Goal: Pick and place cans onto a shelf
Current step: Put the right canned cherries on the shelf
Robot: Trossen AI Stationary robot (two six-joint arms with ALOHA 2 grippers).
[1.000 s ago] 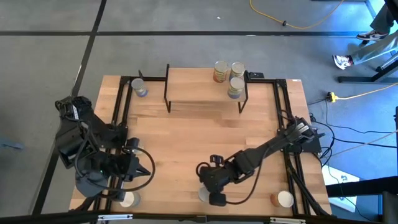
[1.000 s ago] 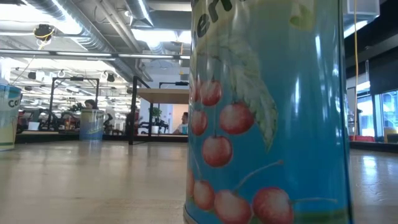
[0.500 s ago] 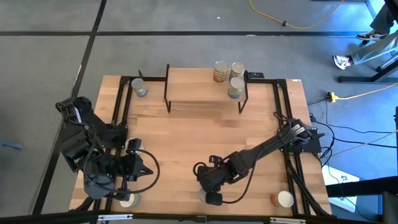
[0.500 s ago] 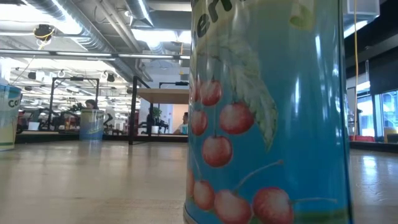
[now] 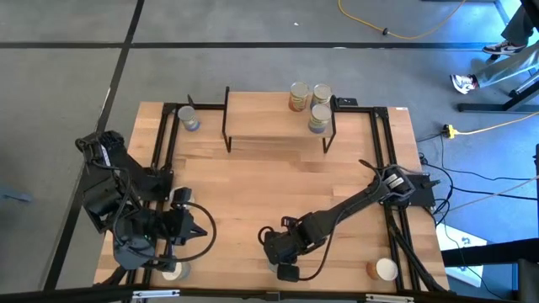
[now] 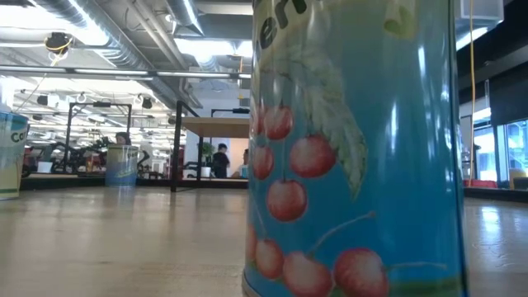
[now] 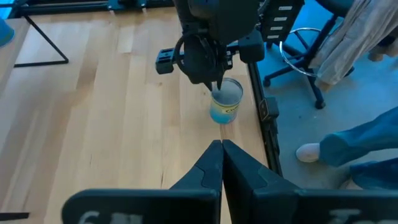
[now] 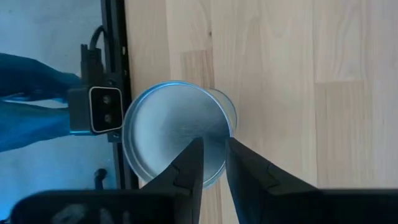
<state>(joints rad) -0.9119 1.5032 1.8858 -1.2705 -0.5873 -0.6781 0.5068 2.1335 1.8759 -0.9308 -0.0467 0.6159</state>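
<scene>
Three cans stand on the shelf, bunched at its right end. The rest of the board is bare.

Off the shelf, five more show from above. A grey-blue can sits on the table just left of the shelf's left legs. One can sits at the near left edge, partly under the left arm. An orange can is near the right front corner. A cherry can stands at the near edge mid-table, filling the low view, with the right arm over it. An eighth can is partly hidden under the left gripper; a blue one at the low view's far left edge may be one already counted.

Right gripper hangs above the cherry can's top, fingers slightly apart and pointing down at the lid. Nothing is clamped; the can stands on the table.

Left gripper waits at the near left, fingers pressed together, empty.

Judgement: under halfway. Three placed, at least five to go. The step in hand looks like an approach to the cherry can, grip not yet made. The narrow gap would likely need widening to take the can's sides.
</scene>
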